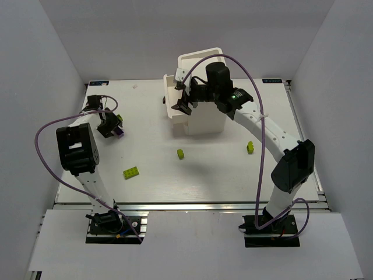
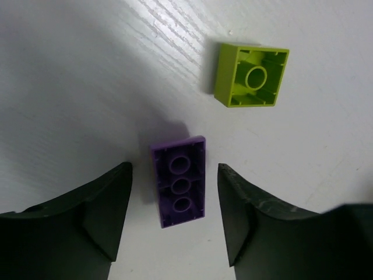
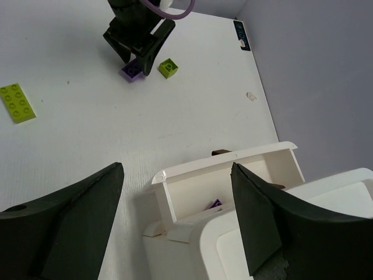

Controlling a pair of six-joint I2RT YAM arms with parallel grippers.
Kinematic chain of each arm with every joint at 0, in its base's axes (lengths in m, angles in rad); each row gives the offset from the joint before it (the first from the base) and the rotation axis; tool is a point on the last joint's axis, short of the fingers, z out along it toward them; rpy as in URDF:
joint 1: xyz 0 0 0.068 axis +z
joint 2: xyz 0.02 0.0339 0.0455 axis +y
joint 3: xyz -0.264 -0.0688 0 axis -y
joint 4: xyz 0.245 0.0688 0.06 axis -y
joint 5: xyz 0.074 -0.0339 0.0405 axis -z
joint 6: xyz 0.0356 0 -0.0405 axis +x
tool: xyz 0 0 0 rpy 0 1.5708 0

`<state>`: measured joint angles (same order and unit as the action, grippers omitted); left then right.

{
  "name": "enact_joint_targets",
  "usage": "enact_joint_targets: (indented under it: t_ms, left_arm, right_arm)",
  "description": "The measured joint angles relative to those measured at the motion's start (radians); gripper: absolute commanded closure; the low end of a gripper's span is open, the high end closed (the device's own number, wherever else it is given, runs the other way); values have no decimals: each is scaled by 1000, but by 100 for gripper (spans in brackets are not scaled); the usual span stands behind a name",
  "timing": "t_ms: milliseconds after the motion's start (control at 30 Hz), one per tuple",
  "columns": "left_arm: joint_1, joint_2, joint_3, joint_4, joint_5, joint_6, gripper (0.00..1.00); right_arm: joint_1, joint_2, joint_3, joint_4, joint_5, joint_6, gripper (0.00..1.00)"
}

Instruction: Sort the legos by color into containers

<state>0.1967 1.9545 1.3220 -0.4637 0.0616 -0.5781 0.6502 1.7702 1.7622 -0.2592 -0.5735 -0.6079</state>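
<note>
Standing open at the far left of the bench (image 1: pixel 157 192), the left jaws are placed one on each side of a purple brick (image 2: pixel 179 181). A thin strip of bench shows on both sides, so they do not touch it. This brick lies upside down, with three round tubes visible in its hollow. Just beyond it, but apart from it, lies a square lime brick (image 2: pixel 252 76), also upside down, with one tube inside.

Nearer to the arm bases, a long lime brick (image 1: pixel 131 172) lies flat with its studs up. More to the right, a small lime brick (image 1: pixel 180 154) lies alone near the middle of the bench.

Behind it, at the far side, stands the white cabinet (image 1: pixel 204 123). One drawer (image 3: pixel 227 175) is open toward the left and has a dark knob (image 3: pixel 220 153) on its front. Inside, a small purple piece (image 3: pixel 215 204) shows at the bottom. The right jaws are spread wide above this open drawer and hold nothing.

Further right, one more lime brick (image 1: pixel 250 147) lies on the bench, close beside the right arm (image 1: pixel 265 125).
</note>
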Motion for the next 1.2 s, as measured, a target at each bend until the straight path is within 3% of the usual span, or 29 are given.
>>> enact_joint_targets:
  t_ms: [100,133,233,400,500,567,600,633,667,733,833,1000,1133,1200]
  left_arm:
    - [-12,26,37,-16,-1,2,41]
    - [-18,37,53,-28,-1,3,54]
    - [-31,52,80,-40,1,12,77]
    - [-40,45,81,-77,10,32,100]
    - [-47,1,68,-90,49,64,100]
    - [-55,-58,57,-77,125,87,100]
    - [-65,-91,57,-58,171,95,100]
    - [-78,-123,57,-22,229,97,100]
    - [-95,-150,57,24,283,92,100]
    - [-138,-188,57,156,386,67,100]
    - [-208,-192,81,363,507,14,100]
    - [-301,-34,322,455,606,-13,99]
    - [-347,65,422,456,610,-12,90]
    - [-364,92,431,427,602,-6,79]
  right_arm:
    - [-10,-23,-16,9,-6,6,21]
    - [-14,-31,-23,17,-6,8,21]
    - [-24,-59,-48,39,-10,20,21]
    - [-42,-93,-88,76,-10,41,21]
    - [-55,-108,-105,99,-2,76,25]
    - [-65,-125,-118,114,26,113,40]
    - [-72,-135,-125,126,41,140,50]
    - [-82,-146,-134,141,63,170,76]
    - [-90,-159,-144,158,80,194,89]
    - [-109,-189,-173,199,122,254,100]
    - [-134,-231,-217,249,175,315,100]
    - [-165,-244,-235,292,240,373,96]
    - [-190,-249,-266,294,267,395,79]
    - [-205,-250,-275,291,278,397,74]
